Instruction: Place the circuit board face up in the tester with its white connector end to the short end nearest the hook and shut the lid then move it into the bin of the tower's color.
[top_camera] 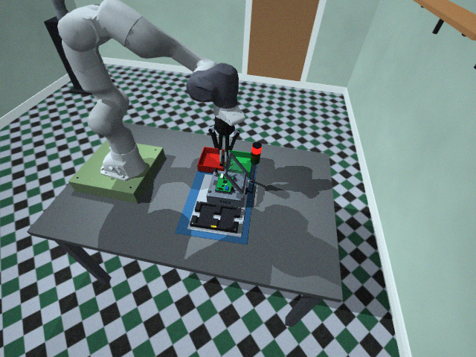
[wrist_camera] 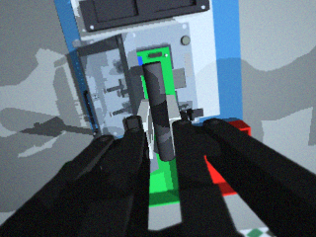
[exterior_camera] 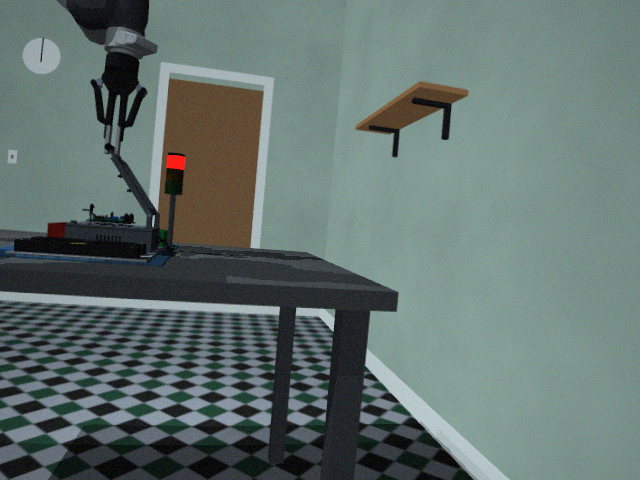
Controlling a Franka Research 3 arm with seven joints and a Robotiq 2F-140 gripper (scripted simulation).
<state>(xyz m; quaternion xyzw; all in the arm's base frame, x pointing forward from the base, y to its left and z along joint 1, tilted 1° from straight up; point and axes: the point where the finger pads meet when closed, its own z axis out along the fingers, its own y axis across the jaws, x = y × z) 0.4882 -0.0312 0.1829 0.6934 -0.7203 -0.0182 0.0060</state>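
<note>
My gripper (top_camera: 222, 158) is shut on the lid's dark handle (wrist_camera: 160, 114) and holds the lid (exterior_camera: 131, 183) tilted well up from the grey tester (top_camera: 227, 193). The gripper also shows in the exterior view (exterior_camera: 110, 146) and the wrist view (wrist_camera: 157, 120). The green circuit board (top_camera: 222, 183) lies face up on the tester's plate under the raised lid; it also shows in the wrist view (wrist_camera: 157, 66). The signal tower (top_camera: 256, 147) beside the tester shows red (exterior_camera: 175, 161).
The red bin (top_camera: 209, 159) and the green bin (top_camera: 242, 158) stand side by side behind the tester. The black tray (top_camera: 217, 216) lies in front of it on the blue mat, both pockets empty. The arm's green base (top_camera: 119, 170) stands at the left.
</note>
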